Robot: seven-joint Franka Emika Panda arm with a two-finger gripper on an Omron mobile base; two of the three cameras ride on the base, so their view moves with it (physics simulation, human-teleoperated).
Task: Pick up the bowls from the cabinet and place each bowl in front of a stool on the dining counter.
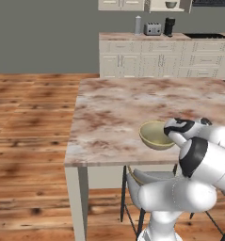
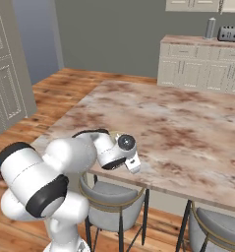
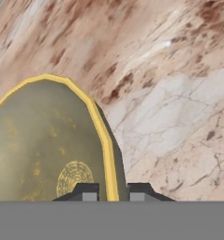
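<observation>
Olive-yellow bowl (image 1: 156, 135) upright on dining counter (image 1: 118, 113), near its front edge, above a stool (image 2: 111, 197). In hand view, gripper (image 3: 112, 191) straddles bowl rim at R side: one fingertip (image 3: 89, 191) inside, other outside, rim between; clamped or just around, cannot tell. L base view shows bowl's cream-yellow inside; in R base view wrist hides most of bowl. 2nd stool (image 2: 220, 229) at R. Wide bare marble beyond and L of bowl. 2nd bowl (image 1: 171, 4) on cabinet shelf, far back.
</observation>
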